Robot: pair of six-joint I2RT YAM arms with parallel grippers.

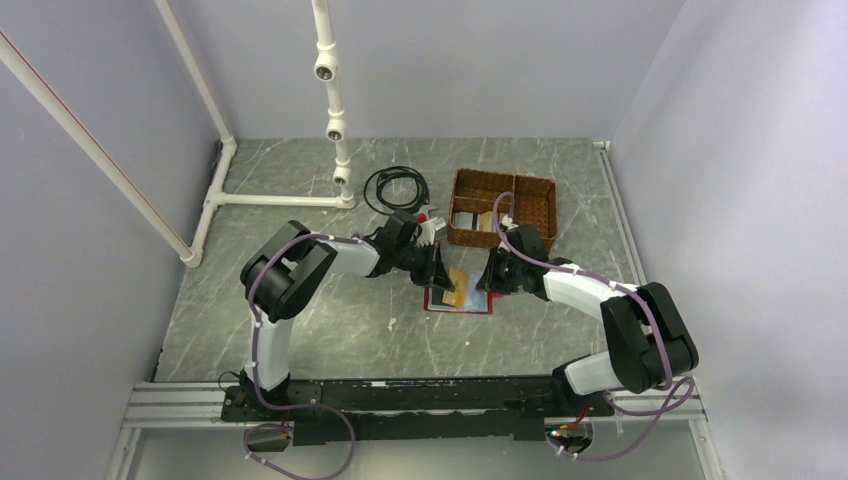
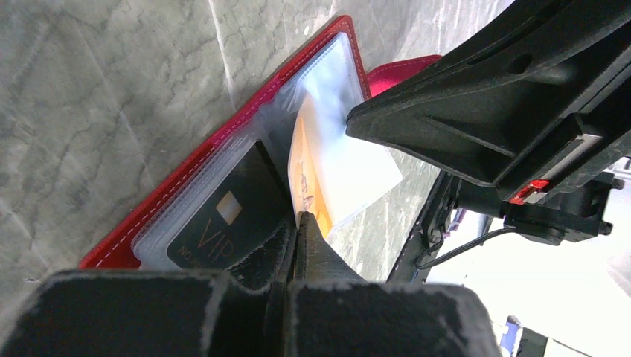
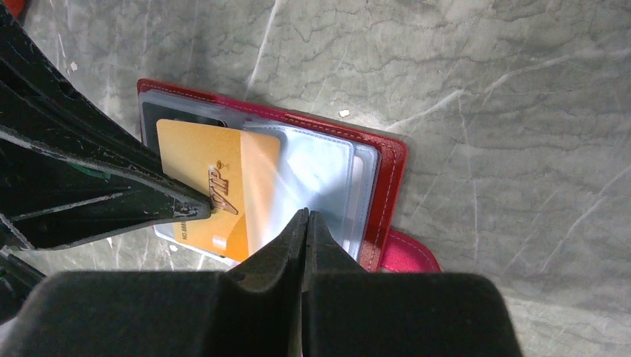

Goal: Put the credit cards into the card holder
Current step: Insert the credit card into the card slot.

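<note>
Two containers on the grey table (image 1: 300, 320): a wicker basket (image 1: 530, 183) at the back and the open card holder (image 3: 391, 171) just in front of it.

The basket's left compartment holds pale flat things too small to name. The card holder lies spread flat with its snap tab (image 3: 409, 249) sticking out. A black card (image 2: 223, 216) sits in a slot, and an orange card (image 3: 201, 160) is partly inside the clear sleeves (image 3: 320, 167). The left gripper (image 2: 301, 217) pinches that orange card's edge. The right gripper (image 3: 306, 219) is pressed together with its tips on the sleeves; whether a leaf is caught I cannot tell. Both arms crowd over the holder from above. A coiled black cable (image 1: 370, 190) lies left of the basket.
</note>
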